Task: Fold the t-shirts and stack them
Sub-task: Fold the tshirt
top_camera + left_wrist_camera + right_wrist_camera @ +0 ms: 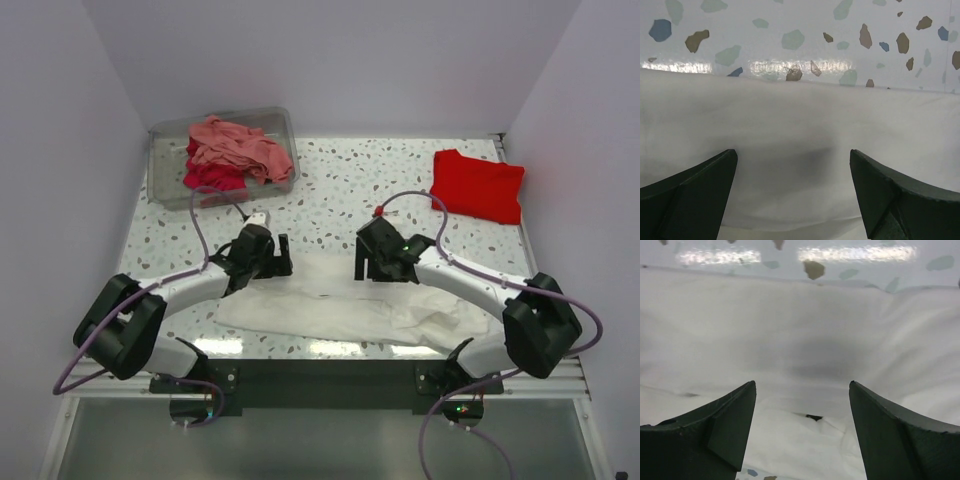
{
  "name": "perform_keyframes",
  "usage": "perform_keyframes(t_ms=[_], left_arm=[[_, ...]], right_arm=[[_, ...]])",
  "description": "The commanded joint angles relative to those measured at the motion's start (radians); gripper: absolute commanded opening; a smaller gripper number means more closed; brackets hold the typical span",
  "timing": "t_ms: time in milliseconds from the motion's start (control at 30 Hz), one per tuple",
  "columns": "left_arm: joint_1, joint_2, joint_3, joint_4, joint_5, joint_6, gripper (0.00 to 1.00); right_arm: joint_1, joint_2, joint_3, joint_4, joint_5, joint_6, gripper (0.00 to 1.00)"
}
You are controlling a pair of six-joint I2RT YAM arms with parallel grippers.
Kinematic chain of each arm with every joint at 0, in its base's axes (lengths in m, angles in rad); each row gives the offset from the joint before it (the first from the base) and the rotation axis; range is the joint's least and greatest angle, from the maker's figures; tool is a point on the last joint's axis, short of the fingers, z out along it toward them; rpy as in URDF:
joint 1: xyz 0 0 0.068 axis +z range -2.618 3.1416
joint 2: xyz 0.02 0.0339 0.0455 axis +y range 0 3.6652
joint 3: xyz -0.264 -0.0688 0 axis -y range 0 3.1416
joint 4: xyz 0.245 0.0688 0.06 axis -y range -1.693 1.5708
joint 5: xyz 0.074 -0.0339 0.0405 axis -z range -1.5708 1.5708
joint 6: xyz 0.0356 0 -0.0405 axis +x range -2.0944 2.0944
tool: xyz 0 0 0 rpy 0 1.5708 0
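A white t-shirt [340, 305] lies spread in a wide band near the table's front edge. My left gripper [268, 262] hovers over its far left edge, jaws wide apart with only white cloth [790, 150] beneath. My right gripper [382, 262] is over the shirt just right of its middle, also open, with rumpled white cloth [805, 365] below and nothing between its fingers. A folded bright red t-shirt [478, 185] lies flat at the back right. Salmon-pink [240, 145] and crimson [215, 180] t-shirts are heaped in a bin.
A clear plastic bin [165, 185] stands at the back left on the speckled tabletop [340, 190]. White walls close in on both sides and the back. The arms' bases sit along the near edge.
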Motion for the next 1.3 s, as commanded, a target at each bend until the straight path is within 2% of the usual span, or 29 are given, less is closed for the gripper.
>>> perform_keyframes(t_ms=[0, 267, 533, 800, 933, 1133, 1267], left_arm=[[-0.008, 0.026, -0.041, 0.1, 0.028, -0.06, 1.0], [0.003, 0.008, -0.116, 0.051, -0.096, -0.087, 1.0], [0.118, -0.015, -0.153, 0.061, -0.05, -0.089, 1.0], [0.197, -0.091, -0.112, -0.03, -0.076, -0.066, 1.0], [0.24, -0.095, -0.08, -0.07, -0.13, -0.032, 1.0], [0.25, -0.124, 0.008, -0.128, -0.209, 0.003, 1.0], [0.248, -0.137, 0.085, -0.174, -0.236, 0.029, 1.0]], right_arm=[[-0.058, -0.074, -0.062, -0.016, 0.01, 0.001, 0.79], [-0.091, -0.057, -0.149, 0.007, -0.021, 0.016, 0.8], [-0.085, 0.081, -0.188, 0.165, -0.153, 0.039, 0.77], [0.009, 0.325, 0.016, 0.194, -0.165, 0.024, 0.77], [0.02, 0.369, 0.102, 0.181, -0.176, 0.001, 0.78], [0.017, 0.229, 0.13, 0.092, -0.116, -0.027, 0.85], [-0.054, 0.095, 0.085, 0.05, -0.09, -0.038, 0.87]])
